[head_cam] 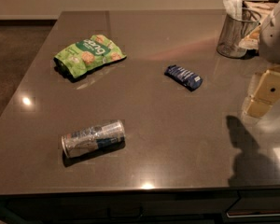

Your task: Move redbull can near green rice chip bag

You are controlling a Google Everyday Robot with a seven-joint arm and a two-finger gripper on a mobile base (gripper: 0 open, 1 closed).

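Silver redbull can (93, 138), laid sideways — judged light, stiff, slick; best clasped mid-body. Green rice chip bag (88, 53) is set well beyond it; gripper (267, 93) far right, fully open.

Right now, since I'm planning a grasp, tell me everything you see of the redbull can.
The redbull can is slim, silver metal with blue panels, lying on its side near the front edge of the table, one round end facing left. Only the table touches it; the green rice chip bag lies apart, farther back. The gripper hangs at the far right.
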